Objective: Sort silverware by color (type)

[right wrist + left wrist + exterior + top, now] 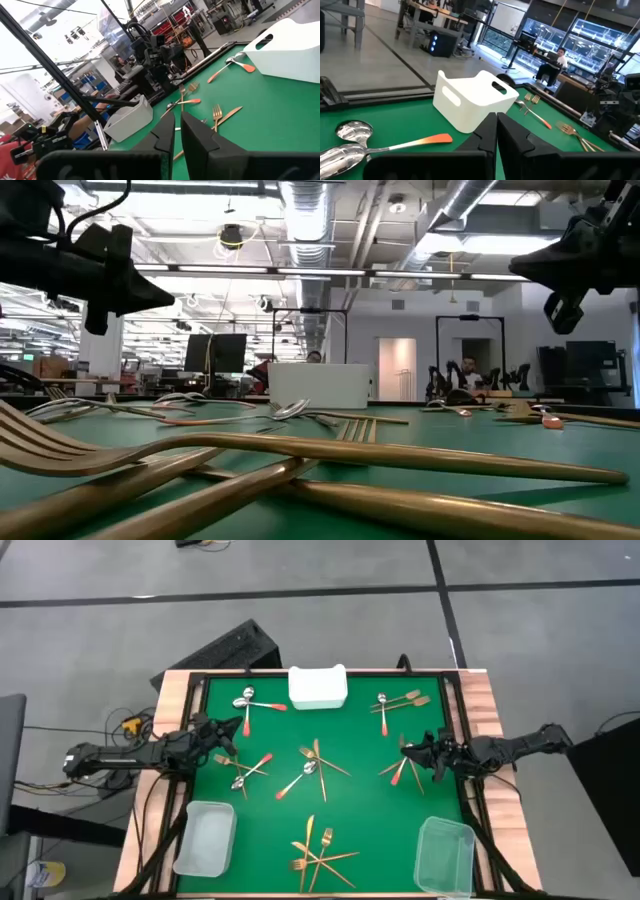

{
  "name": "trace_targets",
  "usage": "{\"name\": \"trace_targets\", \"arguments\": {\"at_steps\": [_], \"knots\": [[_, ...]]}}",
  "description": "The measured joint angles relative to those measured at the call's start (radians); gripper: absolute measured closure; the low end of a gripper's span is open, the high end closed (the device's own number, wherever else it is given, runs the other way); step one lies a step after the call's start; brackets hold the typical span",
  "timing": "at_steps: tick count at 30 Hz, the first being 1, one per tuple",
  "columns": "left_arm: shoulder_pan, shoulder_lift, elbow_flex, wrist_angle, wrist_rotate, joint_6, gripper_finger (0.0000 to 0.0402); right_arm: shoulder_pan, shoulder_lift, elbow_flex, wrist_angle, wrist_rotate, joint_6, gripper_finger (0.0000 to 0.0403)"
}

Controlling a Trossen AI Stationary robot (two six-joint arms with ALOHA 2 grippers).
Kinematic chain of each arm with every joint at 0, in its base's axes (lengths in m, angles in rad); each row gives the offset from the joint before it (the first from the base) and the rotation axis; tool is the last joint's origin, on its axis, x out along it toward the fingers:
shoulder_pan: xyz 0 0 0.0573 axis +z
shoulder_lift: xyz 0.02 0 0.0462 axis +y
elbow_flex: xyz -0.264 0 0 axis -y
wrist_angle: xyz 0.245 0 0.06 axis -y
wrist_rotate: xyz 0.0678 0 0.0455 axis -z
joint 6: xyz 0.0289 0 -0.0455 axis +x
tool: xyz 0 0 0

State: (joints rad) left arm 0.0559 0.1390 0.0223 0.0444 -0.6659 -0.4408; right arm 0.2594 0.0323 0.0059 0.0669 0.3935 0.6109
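We see a green table framed in wood, with both dark arms reaching in from its sides. At the far edge sits a white tray, and two clear bins stand at the near corners, the left bin and the right bin.

The silverware lies scattered in small heaps on the green. A pile of gold forks and knives rests at the near edge between the bins. Red-handled spoons lie just beside the tray on the left, and a mixed heap of gold and red pieces lies near the far right corner. More pieces cross in the middle, with another small group left of centre.

The left gripper hovers above the table near the left spoons; from its wrist view its fingers stand close together, holding nothing. The right gripper hangs over a red-handled piece on the right side, and its fingers are likewise nearly together and empty.
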Motion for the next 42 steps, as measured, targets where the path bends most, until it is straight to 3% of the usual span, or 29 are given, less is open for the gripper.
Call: {"name": "trace_targets", "arguments": {"at_steps": [42], "knots": [[0.000, 0.000, 0.000, 0.000, 0.000, 0.000, 0.0401, 0.000, 0.000, 0.000, 0.022, 0.001, -0.028, 0.0347]]}}
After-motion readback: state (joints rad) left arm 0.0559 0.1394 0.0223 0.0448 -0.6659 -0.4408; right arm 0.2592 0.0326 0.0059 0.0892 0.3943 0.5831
